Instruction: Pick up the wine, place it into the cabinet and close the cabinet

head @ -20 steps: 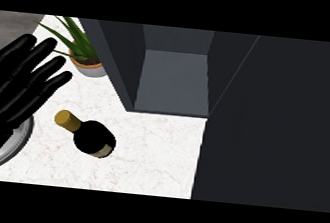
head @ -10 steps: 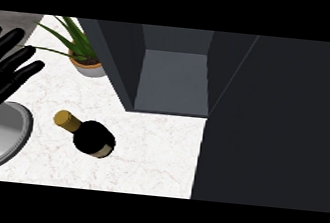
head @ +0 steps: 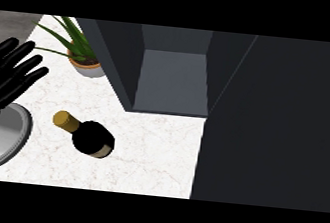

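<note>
Wine bottle (head: 88,136) on the white marble worktop (head: 149,152), approx centre-left of head view. Seen steeply from above, so can't tell if it stands or lies. Gold cap toward upper left, dark body toward lower right; long axis runs diag. betw. those two. Nothing touching it.

Left hand (head: 4,75) at view's left edge, fingers straight & spread, tips up; holds nothing, well apart from bottle. Right hand not visible.

Cabinet (head: 171,79) open, grey inside, just above & right of bottle. Dark panel (head: 278,124) fills view's right side. Potted plant (head: 81,55) left of cabinet. Round metal dish (head: 2,140) below left hand, near bottle, not touching.
</note>
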